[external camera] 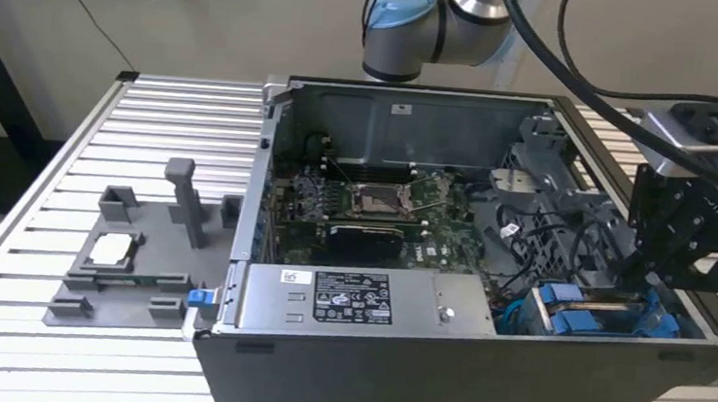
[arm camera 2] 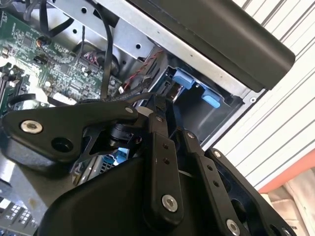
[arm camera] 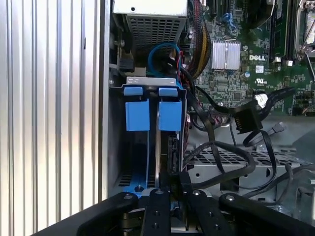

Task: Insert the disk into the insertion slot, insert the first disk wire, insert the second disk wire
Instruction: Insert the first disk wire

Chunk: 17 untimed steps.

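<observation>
The claw [arm camera: 172, 181] reaches down into a corner of the open case [external camera: 474, 377], its jaws drawn together at the near end of the disk [arm camera: 172, 152] and, as I judge it, clamped on a black cable's connector. The disk stands on edge inside the slot [arm camera: 150, 81], in line with one blue tab [arm camera: 170, 115]. It sits in the bay without the claw holding it, and it looks close to home. A black connector [arm camera: 243, 120] lies loose beside the slot, and a blue cable [arm camera: 160, 51] loops beyond it. Neither appears plugged in, so the wire steps look undone.
</observation>
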Motion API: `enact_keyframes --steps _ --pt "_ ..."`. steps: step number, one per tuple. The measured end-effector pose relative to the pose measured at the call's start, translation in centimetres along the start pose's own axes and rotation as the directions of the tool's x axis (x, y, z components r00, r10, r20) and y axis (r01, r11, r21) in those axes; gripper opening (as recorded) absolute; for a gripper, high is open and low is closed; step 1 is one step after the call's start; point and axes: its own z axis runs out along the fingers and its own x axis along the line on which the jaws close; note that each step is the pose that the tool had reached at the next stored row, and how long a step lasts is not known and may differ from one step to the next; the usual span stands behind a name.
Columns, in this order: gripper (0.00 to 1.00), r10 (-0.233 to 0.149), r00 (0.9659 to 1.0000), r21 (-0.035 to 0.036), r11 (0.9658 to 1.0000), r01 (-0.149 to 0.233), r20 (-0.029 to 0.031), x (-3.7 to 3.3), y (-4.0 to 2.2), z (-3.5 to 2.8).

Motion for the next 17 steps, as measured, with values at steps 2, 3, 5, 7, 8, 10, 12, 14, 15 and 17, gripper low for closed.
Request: enact_keyframes --steps 2,3,5,7,8,10,12,14,15,17 --pt "0.19 0.0 1.0 0.0001 1.0 0.0 0.0018 0.01 0.0 0.12" --pt "0.19 0.0 1.0 0.0001 1.0 0.0 0.0018 0.01 0.0 0.12" --pt "0.19 -0.001 1.0 0.0001 1.0 0.001 0.0017 0.01 0.0 0.12" --pt "0.19 -0.003 1.0 0.0007 1.0 0.003 0.0021 -0.04 0.0 0.17" --pt "0.19 -0.004 1.0 0.0019 1.0 0.004 0.0018 -0.07 0.0 0.2" --pt "0.19 -0.005 1.0 0.0033 1.0 0.005 0.0018 -0.07 -0.01 0.27" --pt "0.19 -0.005 1.0 0.0046 1.0 0.005 0.0017 -0.07 -0.01 0.34" --pt "0.19 -0.005 1.0 0.0059 1.0 0.005 0.0016 -0.07 -0.01 0.45" --pt "0.19 -0.005 1.0 0.0062 1.0 0.005 0.0016 -0.06 -0.01 0.51" --pt "0.19 -0.005 1.0 0.0064 1.0 0.005 0.0016 -0.07 -0.01 0.6"
